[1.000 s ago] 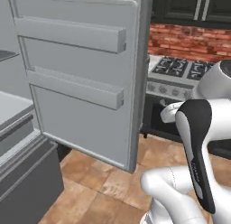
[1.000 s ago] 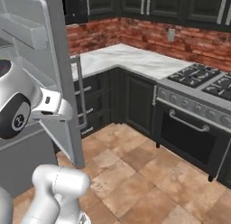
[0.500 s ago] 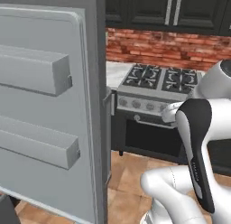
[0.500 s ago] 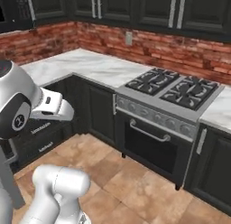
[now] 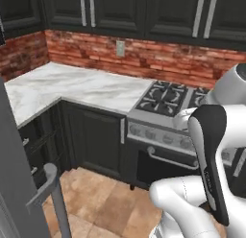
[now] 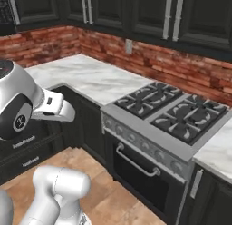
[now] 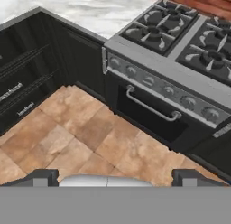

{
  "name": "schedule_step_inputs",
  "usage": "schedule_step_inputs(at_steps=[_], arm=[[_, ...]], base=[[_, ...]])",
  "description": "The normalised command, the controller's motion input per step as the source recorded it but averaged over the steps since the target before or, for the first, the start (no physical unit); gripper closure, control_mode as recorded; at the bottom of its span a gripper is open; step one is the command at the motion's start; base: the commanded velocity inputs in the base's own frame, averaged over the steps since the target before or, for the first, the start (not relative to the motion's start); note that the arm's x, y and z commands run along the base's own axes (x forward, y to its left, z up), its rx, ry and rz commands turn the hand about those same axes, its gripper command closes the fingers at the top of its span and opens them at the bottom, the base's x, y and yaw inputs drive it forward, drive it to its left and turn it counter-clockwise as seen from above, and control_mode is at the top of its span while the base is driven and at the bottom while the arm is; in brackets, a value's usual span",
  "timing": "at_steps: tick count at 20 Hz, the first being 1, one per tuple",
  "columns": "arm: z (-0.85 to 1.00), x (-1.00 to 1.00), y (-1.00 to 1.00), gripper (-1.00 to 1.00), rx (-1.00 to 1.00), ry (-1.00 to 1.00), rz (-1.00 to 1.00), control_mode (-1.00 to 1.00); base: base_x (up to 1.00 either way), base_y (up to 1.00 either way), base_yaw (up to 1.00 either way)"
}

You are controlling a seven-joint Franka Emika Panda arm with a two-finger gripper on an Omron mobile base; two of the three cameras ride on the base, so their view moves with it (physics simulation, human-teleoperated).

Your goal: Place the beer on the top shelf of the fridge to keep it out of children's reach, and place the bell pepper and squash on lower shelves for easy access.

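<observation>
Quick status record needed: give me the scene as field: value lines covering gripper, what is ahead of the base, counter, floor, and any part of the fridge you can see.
gripper: open, fingertips wide apart, nothing between them
ahead: stove with four burners, oven door with bar handle below
counter: marble worktop in the corner left of the stove, brick backsplash behind
floor: brown tiles
fridge: grey door edge with handle at the lower left of the left base view
task items: beer, bell pepper, squash not located

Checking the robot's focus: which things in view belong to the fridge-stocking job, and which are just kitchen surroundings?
Job: fridge door; open gripper.
Surroundings: stove; oven; marble counter; brick wall.
</observation>
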Motion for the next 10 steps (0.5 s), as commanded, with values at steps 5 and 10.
schedule_step_inputs(at_steps=[5, 10], arm=[[0.00, 0.00, 0.00, -1.00, 0.00, 0.00, 0.00, 1.00], [0.00, 0.00, 0.00, -1.00, 0.00, 0.00, 0.00, 1.00]], base=[[0.99, 0.00, 0.55], [0.99, 0.11, 0.55]])
